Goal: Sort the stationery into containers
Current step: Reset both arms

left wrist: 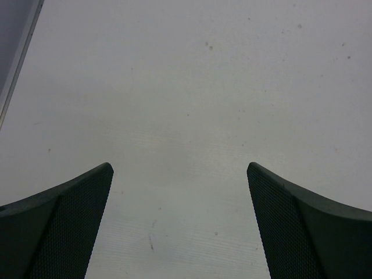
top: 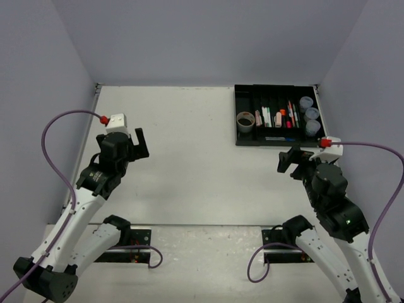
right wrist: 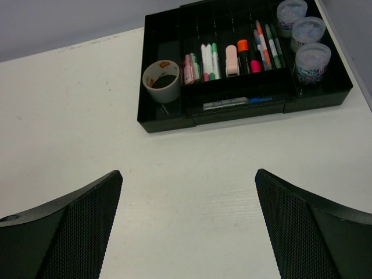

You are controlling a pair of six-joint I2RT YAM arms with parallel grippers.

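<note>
A flat black tray (top: 243,95) (right wrist: 160,46) stands at the far right of the table. In it lie a grey-brown tape roll (top: 245,121) (right wrist: 162,81), thin coloured pens (top: 291,112) (right wrist: 264,43), an orange highlighter (right wrist: 243,51), a pink one (right wrist: 255,65), and three bluish-lidded tubs (top: 312,114) (right wrist: 307,30). A blue-tipped pen (right wrist: 232,103) lies crosswise in the front slot. My right gripper (top: 292,159) (right wrist: 189,174) hangs open and empty just in front of the tray. My left gripper (top: 136,144) (left wrist: 180,168) is open over bare table at the left.
Pale walls close the table (top: 189,158) at the back and sides. A metal strip (top: 82,151) runs along the left edge. Purple cables (top: 53,132) loop off both wrists.
</note>
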